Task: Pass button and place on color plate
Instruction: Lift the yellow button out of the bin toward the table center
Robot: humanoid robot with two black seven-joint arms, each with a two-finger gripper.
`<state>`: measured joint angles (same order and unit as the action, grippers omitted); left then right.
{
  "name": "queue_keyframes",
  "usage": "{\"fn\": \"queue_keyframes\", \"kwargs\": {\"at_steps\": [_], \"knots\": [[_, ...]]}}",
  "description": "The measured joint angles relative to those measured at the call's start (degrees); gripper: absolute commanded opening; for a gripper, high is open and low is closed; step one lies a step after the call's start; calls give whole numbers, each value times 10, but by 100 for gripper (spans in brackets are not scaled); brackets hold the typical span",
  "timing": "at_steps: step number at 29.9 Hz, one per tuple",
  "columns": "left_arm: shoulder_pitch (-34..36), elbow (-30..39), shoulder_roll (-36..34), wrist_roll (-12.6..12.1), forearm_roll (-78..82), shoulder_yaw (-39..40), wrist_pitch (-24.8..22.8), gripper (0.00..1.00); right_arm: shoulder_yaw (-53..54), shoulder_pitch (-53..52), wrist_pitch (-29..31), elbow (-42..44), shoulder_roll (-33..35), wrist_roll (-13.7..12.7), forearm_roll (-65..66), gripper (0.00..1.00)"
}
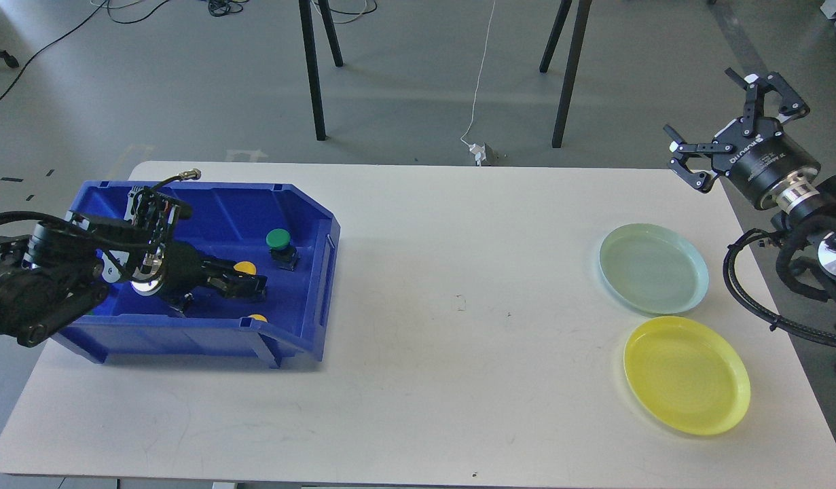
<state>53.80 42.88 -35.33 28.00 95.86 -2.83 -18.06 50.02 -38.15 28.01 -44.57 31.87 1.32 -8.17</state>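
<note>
Left pincer [251,285] inside blue bin [309,224], at a yellow button [244,268]; grip state indeterminate. Right pincer [720,122] spread wide, released, above the surface's far right corner.

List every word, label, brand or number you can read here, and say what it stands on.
"ROBOTIQ": white brand lettering, seen upside down, on the body of the right gripper.
A smaller line of white print beside it on the same body: too small to read.
Blue bin, plates, buttons, left gripper: no readable text.
</note>
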Motion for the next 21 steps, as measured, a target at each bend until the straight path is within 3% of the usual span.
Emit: {"fn": "queue_keyframes", "kwargs": {"at_steps": [1,3,4,13,21], "knots": [[0,0,0,0,0,0,1,37,0,1,0,0,0,0,0,100],[-1,0,0,0,0,0,2,9,0,2,0,0,0,0,0,100],[-1,0,0,0,0,0,3,7,1,3,0,0,0,0,0,100],[14,20,-27,0,1,10,-1,7,15,7,0,0,0,1,-1,100],[45,140,-166,0,-205,122,-92,7,49,15,0,2,5,-2,0,100]]}}
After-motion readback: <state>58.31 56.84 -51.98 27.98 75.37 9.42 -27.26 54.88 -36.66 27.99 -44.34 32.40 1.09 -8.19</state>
